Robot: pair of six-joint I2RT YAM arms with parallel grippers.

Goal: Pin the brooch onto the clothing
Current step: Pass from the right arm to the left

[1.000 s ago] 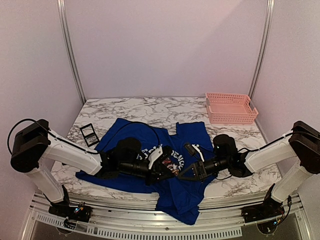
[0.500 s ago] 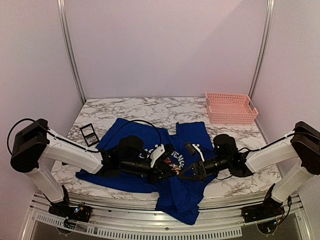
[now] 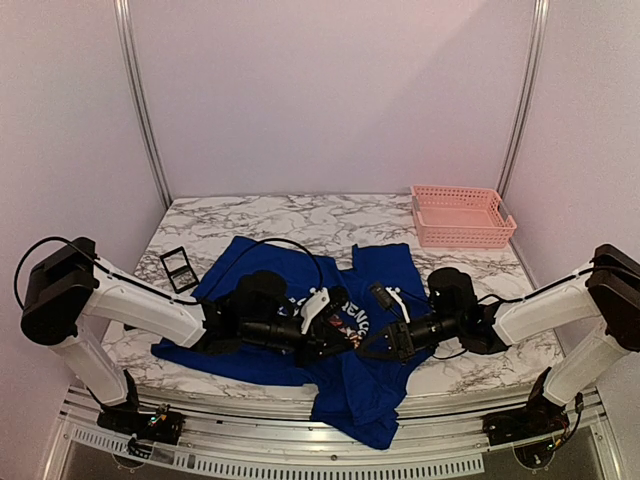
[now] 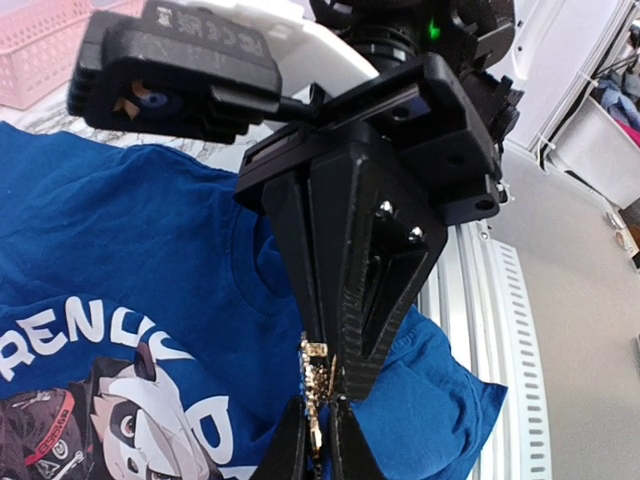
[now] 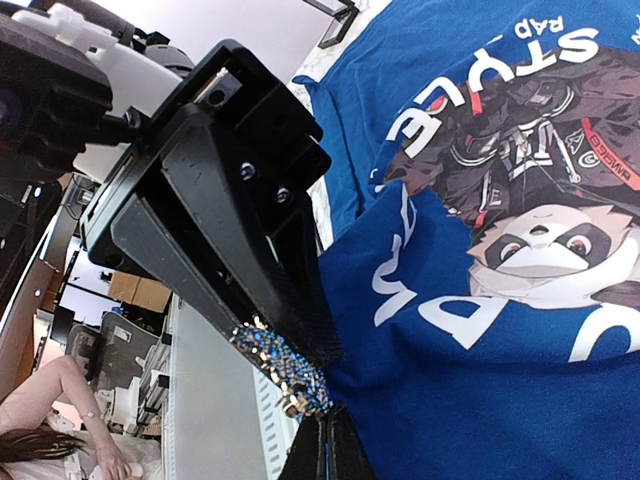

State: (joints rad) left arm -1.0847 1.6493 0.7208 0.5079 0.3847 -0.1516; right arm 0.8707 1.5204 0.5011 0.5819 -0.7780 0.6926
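1. Count: one T-shirt (image 3: 385,275), one brooch (image 4: 316,372), two grippers, one small black frame-like item (image 3: 179,268) and what I read as two stacked pink baskets (image 3: 465,238).
2. The royal-blue T-shirt lies spread on the marble table (image 3: 300,215), centre of the overhead frame. One end hangs over the near edge at bottom centre.
3. The baskets sit upper right of the shirt and the black item upper left, both well apart from the grippers.
4. Arm pose: both arms reach inward from the lower corners with forearms low over the shirt. The left gripper (image 3: 342,338) and right gripper (image 3: 365,350) meet almost tip to tip at lower centre, by the chest print (image 5: 540,200).
5. Left wrist view: my left gripper's own tips (image 4: 318,445) at bottom centre are nearly together, with the brooch's gold part pinched between them.
6. Right wrist view: the brooch (image 5: 285,370) shows blue and gold beads, lying along the left gripper's tip just above my right gripper (image 5: 325,445).
7. The right gripper is fully closed, its tips against a raised fold of the shirt (image 5: 560,400). I cannot tell whether cloth is pinched.
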